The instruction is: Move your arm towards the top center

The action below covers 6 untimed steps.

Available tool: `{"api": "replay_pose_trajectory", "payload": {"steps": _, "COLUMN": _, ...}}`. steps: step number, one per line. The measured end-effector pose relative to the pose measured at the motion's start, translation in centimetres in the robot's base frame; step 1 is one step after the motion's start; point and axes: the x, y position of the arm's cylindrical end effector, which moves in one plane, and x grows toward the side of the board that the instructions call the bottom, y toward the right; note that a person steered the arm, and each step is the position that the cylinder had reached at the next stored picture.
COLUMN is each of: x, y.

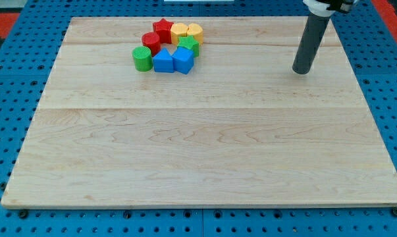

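My tip rests on the wooden board at the view's upper right, well to the right of the blocks. The dark rod rises from it to the top edge. The blocks sit in a tight cluster at the view's top, left of centre: a red star, a yellow heart-like block, a yellow cylinder, a red cylinder, a green block, a green cylinder, a blue triangular block and a blue block.
The board lies on a blue perforated table that shows on all sides. Red surface shows at the view's top corners.
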Motion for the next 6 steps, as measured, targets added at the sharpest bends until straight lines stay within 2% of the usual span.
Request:
{"api": "replay_pose_trajectory", "payload": {"steps": 5, "x": -0.1, "y": 1.1}}
{"api": "replay_pose_trajectory", "payload": {"steps": 6, "x": -4.7, "y": 1.7}}
